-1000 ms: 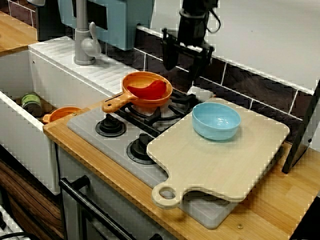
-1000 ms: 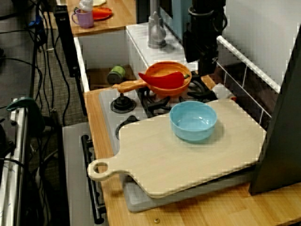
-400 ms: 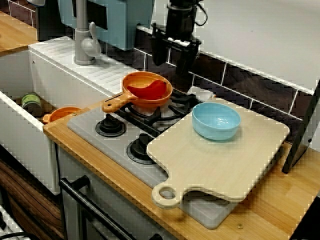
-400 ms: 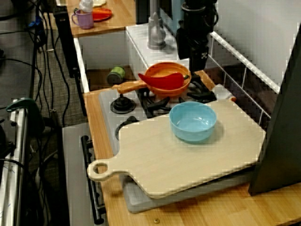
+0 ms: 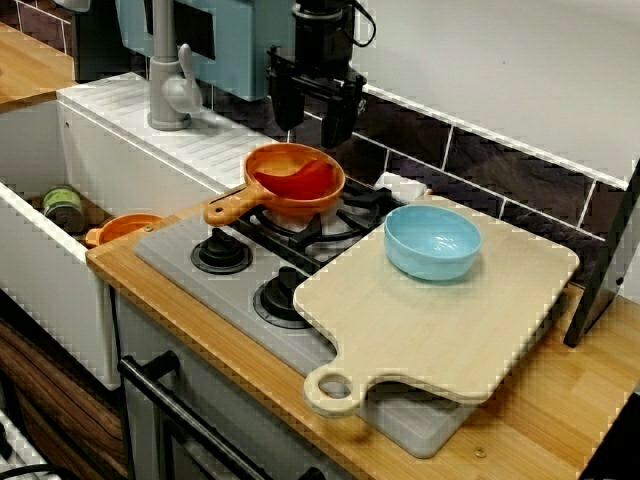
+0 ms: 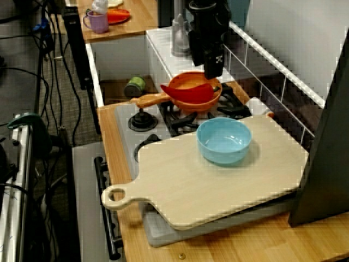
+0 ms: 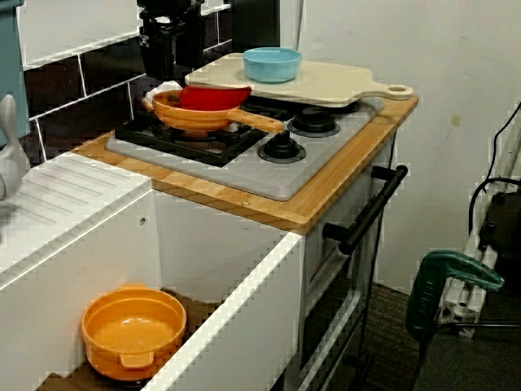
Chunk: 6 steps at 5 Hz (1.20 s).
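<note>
**Open gripper hanging over the orange pan at the back of the hob**

We find no legible writing. A white mark (image 6: 214,59) on the black gripper (image 5: 308,130) is too small to read. The view from the front shows its fingers (image 5: 335,115) wide apart and empty; the view along the counter hides the gap. It hangs above the far rim of the round orange pan with a wood-coloured handle (image 5: 292,163), on the grey hob (image 5: 190,280), holding a red curved piece (image 5: 300,182). A light blue bowl (image 5: 432,242) rests on the pale wooden cutting board (image 5: 450,320) over the hob's other half. The view from the sink side shows the orange bowl (image 7: 134,332) whole in the white sink (image 7: 236,326) beside the hob.
</note>
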Each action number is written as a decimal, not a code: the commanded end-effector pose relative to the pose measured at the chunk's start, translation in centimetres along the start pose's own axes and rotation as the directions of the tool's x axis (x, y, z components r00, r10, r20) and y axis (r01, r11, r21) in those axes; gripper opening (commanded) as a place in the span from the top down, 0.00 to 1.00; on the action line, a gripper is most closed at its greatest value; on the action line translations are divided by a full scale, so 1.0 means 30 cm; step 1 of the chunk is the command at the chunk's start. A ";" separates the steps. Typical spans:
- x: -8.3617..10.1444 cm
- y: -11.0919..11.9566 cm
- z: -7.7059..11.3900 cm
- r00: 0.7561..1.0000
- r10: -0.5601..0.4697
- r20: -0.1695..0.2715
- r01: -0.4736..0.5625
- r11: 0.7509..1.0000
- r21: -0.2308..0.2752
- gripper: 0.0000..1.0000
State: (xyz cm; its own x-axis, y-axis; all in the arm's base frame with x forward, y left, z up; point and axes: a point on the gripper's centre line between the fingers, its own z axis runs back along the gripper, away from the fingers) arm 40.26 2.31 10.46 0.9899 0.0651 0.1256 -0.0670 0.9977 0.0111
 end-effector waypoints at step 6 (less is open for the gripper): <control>-0.036 -0.028 -0.003 0.968 0.188 0.166 -0.184 0.982 -0.036 0.00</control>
State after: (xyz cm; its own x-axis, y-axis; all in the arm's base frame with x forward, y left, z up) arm 38.80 1.37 8.46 0.9393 0.2478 0.2373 -0.2457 0.9686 -0.0389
